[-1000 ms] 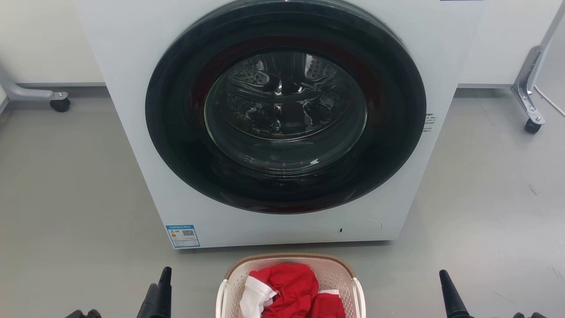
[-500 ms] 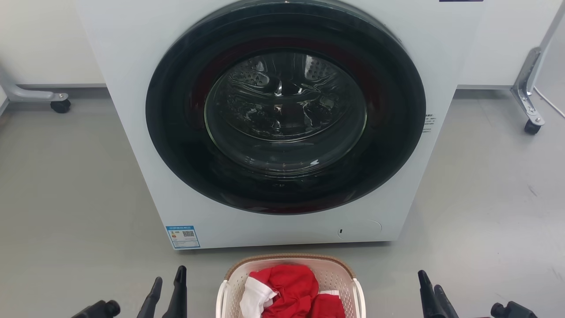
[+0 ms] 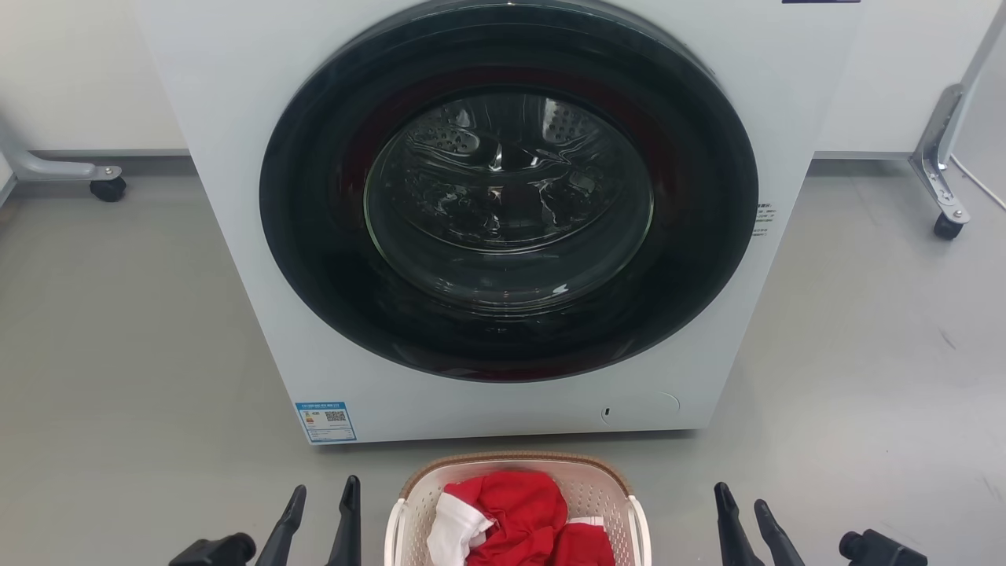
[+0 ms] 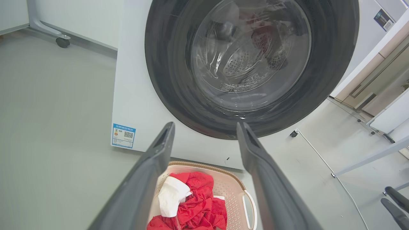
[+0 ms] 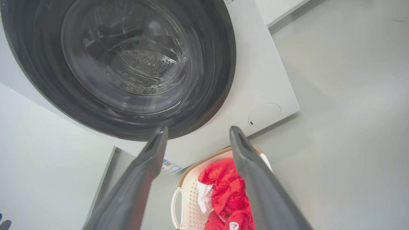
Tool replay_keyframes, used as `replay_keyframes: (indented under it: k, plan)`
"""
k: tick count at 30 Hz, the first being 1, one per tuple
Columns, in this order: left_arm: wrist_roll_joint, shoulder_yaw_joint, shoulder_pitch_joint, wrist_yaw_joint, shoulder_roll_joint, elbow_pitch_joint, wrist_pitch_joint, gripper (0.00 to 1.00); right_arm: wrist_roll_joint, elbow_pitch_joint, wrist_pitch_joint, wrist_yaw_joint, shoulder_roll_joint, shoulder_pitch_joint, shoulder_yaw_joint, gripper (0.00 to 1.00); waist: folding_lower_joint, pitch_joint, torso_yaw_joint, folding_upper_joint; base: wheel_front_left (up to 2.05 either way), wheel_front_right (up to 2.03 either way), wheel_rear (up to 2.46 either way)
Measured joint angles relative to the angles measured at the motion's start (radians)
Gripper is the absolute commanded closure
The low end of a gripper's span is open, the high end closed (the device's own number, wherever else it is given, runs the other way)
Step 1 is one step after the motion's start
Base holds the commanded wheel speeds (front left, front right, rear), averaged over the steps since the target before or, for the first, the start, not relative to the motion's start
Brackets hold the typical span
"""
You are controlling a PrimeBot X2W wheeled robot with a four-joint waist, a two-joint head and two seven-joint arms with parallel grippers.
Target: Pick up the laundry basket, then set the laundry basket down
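— Noticed anything at the far left of the head view?
— Spotted a grey wheeled leg (image 3: 75, 167) at the upper left, resting on the grey floor (image 3: 118, 354). Lower down, found the left gripper (image 3: 325, 486) at the bottom edge, fingers (image 3: 346, 519) parted and empty, just left of the laundry basket (image 3: 515, 457) without touching it.

— And placed the basket where?
— Bottom centre, standing on the floor just in front of the washing machine (image 3: 228, 94), apart from it. Held a crumpled red garment (image 3: 519, 507), with a white piece of cloth (image 3: 452, 534) toward the left wall.

— Looked at the machine itself?
— Stood across the upper middle: white body, round dark-rimmed glass door (image 3: 314, 251), blue label (image 3: 325, 420) at the lower left corner of the front.

— Checked the right side?
— Found the right gripper (image 3: 739, 497) at the bottom right, fingers likewise spread with nothing between them, clear of the basket's right side. Saw a second wheeled frame (image 3: 939, 169) at the upper right.

— Matched by the wrist views?
— Yes. Showed, in each, two dark fingers wide apart, with the basket low in the frame and the door above.
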Motion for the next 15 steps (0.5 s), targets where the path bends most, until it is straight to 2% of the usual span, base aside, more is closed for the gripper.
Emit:
replay_keyframes:
  k: [15]
  plan:
    - [0.224, -0.065, 0.001, 0.031, 0.009, -0.016, -0.055, 0.00, -0.188, -0.008, -0.053, -0.027, -0.002, 0.000, 0.065, 0.00, 0.0000, 0.000, -0.001, 0.0000, 0.00, 0.00, 0.00]
